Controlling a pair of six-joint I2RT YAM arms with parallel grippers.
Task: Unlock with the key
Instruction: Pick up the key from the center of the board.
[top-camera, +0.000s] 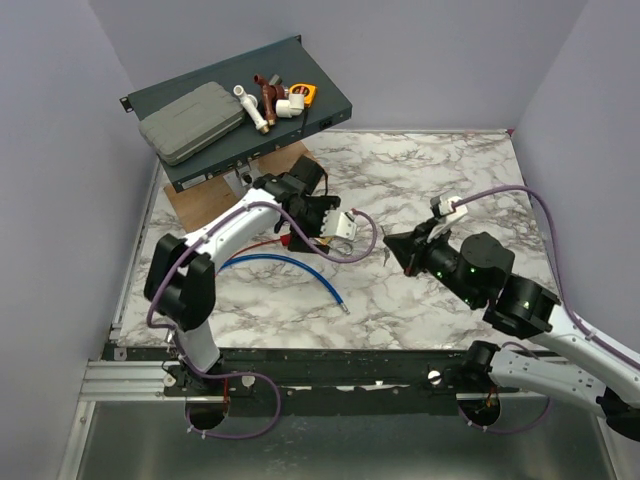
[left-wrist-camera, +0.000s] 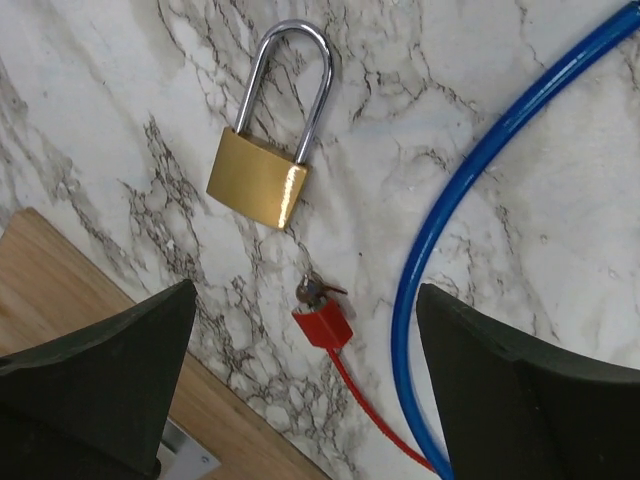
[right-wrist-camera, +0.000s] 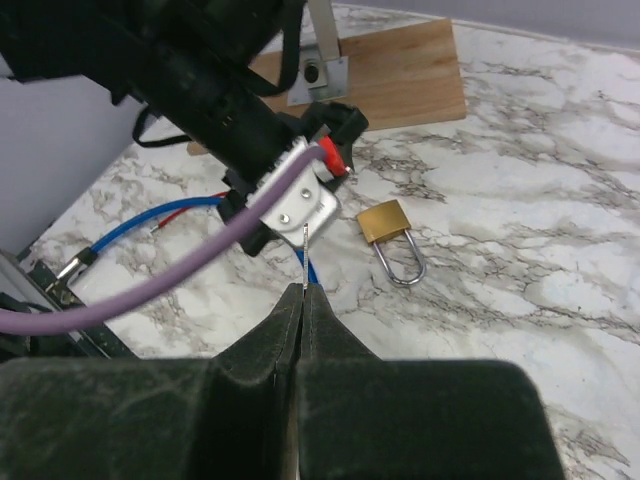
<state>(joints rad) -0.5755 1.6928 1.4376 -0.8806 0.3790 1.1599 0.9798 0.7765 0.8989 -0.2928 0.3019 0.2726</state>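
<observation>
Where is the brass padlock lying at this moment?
In the left wrist view, the brass padlock lies on the marble table, left of the blue cable, above the red connector.

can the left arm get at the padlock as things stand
Probably yes. The left gripper is open, and the padlock lies flat on the marble just ahead of it with nothing over it. A red cable end and a blue cable lie nearby but clear of it.

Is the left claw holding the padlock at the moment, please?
No, the padlock lies flat on the marble table, untouched and clear of the open left claw.
</observation>
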